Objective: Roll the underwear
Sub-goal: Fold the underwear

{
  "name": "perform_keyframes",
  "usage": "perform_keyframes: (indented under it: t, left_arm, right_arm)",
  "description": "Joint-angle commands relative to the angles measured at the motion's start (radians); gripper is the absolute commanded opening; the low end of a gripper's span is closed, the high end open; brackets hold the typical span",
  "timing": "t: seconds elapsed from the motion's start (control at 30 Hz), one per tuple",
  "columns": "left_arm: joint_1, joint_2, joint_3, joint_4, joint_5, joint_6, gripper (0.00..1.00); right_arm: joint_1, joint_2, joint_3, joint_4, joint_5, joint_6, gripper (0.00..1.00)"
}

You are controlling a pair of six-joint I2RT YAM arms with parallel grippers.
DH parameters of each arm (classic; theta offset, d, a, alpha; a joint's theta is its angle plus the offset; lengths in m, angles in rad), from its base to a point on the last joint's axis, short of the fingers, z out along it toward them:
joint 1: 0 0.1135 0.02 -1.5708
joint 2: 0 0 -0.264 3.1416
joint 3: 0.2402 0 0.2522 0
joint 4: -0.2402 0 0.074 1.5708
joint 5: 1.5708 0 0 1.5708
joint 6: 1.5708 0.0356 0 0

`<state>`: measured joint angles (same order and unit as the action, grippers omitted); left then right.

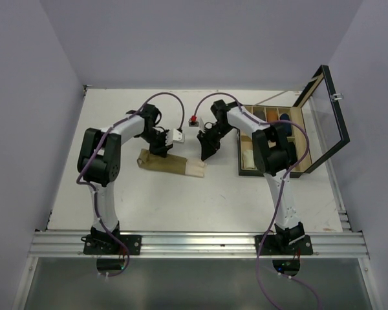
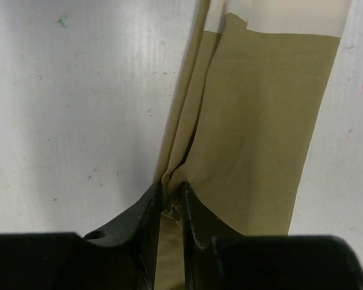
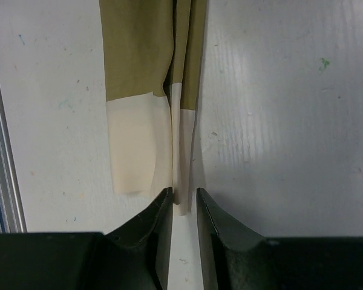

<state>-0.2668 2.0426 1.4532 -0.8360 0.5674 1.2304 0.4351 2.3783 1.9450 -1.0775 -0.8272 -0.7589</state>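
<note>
One olive-tan underwear [image 1: 171, 163] with a cream waistband [image 1: 195, 169] lies folded into a long strip on the white table. In the left wrist view its olive cloth [image 2: 260, 121] runs away from the fingers. My left gripper [image 1: 160, 152] stands over the strip's left part. Its jaws are slightly apart, with a raised crease of cloth between the tips [image 2: 171, 193]. My right gripper [image 1: 205, 155] is at the waistband end. It is open [image 3: 184, 196], and the cream waistband's [image 3: 139, 145] folded edge pokes loosely between its fingers.
A wooden box [image 1: 271, 139] with compartments stands at the right, its glass lid [image 1: 326, 116] propped open. The small device with a red top is the camera on my right arm. An aluminium rail [image 1: 194, 244] runs along the near edge.
</note>
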Motion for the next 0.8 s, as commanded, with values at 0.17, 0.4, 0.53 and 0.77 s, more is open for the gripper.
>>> perform_keyframes:
  t: [0.17,0.4,0.53,0.77]
  left_arm:
    - [0.015,-0.03,0.045,0.213,-0.003,-0.282,0.33]
    - [0.021,-0.191,0.003,0.284,-0.072,-0.397,0.59]
    - [0.075,-0.312,-0.065,0.308,-0.092,-0.52,0.76]
    - [0.216,-0.449,-0.253,0.118,-0.101,-0.534,1.0]
  right_arm:
    - [-0.025,-0.016,0.051,0.083,0.031,0.22,0.24]
    - [-0.024,-0.028,0.005,0.33,0.2,0.492,0.11]
    - [-0.003,-0.022,-0.018,0.301,0.227,0.514,0.08]
    - [0.086,-0.135,-0.3,0.378,0.25,0.51,0.05]
